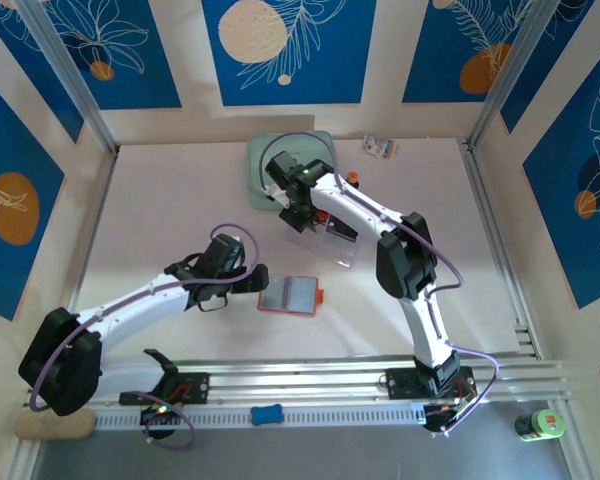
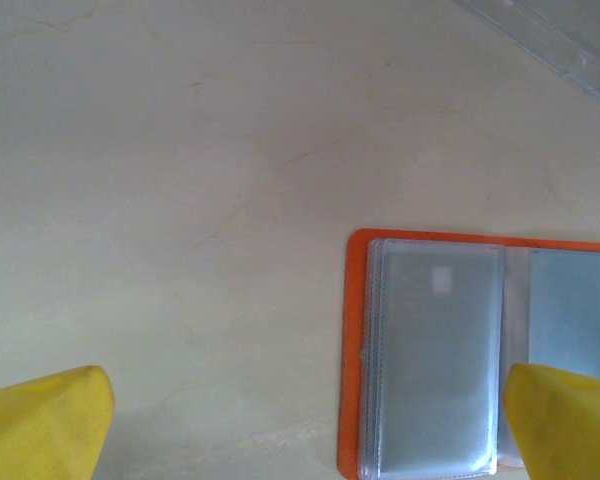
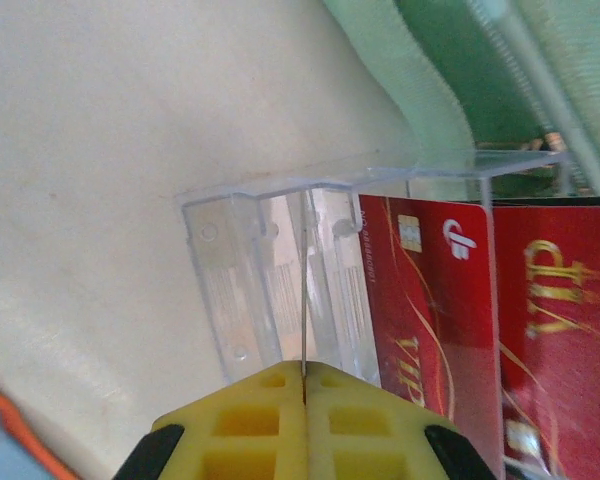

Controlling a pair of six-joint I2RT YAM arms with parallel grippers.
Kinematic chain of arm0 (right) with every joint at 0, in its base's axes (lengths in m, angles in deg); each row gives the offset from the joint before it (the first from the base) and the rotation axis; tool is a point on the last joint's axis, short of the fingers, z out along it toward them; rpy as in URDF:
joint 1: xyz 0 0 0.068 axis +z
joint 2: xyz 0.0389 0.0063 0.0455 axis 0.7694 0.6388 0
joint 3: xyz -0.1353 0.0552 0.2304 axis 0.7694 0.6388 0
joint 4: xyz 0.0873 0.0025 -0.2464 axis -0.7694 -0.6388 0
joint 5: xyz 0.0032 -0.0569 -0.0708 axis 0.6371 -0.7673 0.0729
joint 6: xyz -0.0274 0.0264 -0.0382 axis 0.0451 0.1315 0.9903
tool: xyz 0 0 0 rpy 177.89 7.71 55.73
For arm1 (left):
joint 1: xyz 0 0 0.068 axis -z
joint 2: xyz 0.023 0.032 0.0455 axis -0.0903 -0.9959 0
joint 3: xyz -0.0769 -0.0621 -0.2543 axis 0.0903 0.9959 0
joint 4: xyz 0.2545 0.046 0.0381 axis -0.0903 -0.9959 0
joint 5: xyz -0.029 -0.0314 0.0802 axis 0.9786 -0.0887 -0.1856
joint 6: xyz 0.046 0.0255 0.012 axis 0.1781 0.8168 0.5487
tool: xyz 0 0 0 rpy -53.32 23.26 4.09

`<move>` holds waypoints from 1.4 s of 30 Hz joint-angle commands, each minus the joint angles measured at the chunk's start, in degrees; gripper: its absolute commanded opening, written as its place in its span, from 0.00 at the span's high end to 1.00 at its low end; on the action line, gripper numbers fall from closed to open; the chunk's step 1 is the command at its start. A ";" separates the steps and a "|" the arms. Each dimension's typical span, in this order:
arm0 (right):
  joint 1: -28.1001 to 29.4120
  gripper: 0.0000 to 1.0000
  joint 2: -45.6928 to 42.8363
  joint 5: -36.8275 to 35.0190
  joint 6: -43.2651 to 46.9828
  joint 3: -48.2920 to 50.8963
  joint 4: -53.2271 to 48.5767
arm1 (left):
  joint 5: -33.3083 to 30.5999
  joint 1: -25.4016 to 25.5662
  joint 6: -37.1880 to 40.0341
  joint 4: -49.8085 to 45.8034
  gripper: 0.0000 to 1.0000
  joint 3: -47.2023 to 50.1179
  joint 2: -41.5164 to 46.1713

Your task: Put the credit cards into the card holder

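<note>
The orange card holder (image 1: 288, 295) lies open on the table, its greyish pockets (image 2: 430, 360) facing up. My left gripper (image 1: 252, 280) hovers just left of it, open; in the left wrist view the left gripper (image 2: 308, 392) spans the holder's left edge without touching it. My right gripper (image 1: 302, 218) is at the clear plastic case (image 1: 332, 238) farther back. In the right wrist view the right gripper (image 3: 305, 372) is shut on a thin credit card (image 3: 303, 290) seen edge-on, standing up from the case (image 3: 240, 280). Red credit cards (image 3: 430, 300) lie in the case beside it.
A mint-green pouch (image 1: 263, 165) lies behind the right gripper, close to the case. A small packet (image 1: 380, 147) and a small red item (image 1: 353, 178) sit at the back. A green roll (image 1: 537, 424) and a blue piece (image 1: 266, 413) rest near the front rail.
</note>
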 commanded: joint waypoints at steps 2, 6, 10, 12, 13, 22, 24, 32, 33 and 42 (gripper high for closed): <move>1.02 1.00 -8.17 3.16 -3.63 -0.25 0.01 | 0.93 0.21 2.27 -1.36 0.00 -3.01 -0.04; 0.63 1.00 -15.24 7.46 -12.30 6.19 3.51 | 2.30 0.27 4.26 -2.36 0.00 -5.26 -3.04; 0.14 1.00 -25.35 14.86 -25.03 20.91 12.89 | 2.03 0.64 7.27 -4.89 0.00 -8.82 -7.83; 0.07 1.00 -30.34 17.09 -31.47 29.19 18.55 | 1.52 0.98 8.40 -5.64 0.00 -10.18 -9.65; -0.11 1.00 -33.00 18.57 -35.68 33.74 21.91 | 1.15 1.22 8.92 -5.97 0.00 -10.80 -10.45; 0.24 1.00 -47.36 25.84 -65.19 68.66 56.82 | -3.23 3.45 10.84 -8.27 0.00 -11.76 -14.17; 1.11 1.00 -47.29 24.88 -67.91 72.19 60.91 | -3.76 3.76 10.93 -8.13 0.00 -11.32 -14.72; 5.30 1.00 -42.69 21.32 -71.42 75.94 68.78 | -5.58 4.30 10.36 -7.25 0.00 -9.61 -16.33; 5.65 1.00 -41.98 21.21 -71.59 75.85 69.44 | -5.80 4.33 10.32 -7.25 0.00 -9.40 -16.36; 7.23 1.00 -40.56 16.03 -74.16 77.98 71.34 | -6.11 4.34 9.80 -6.20 0.00 -6.76 -16.62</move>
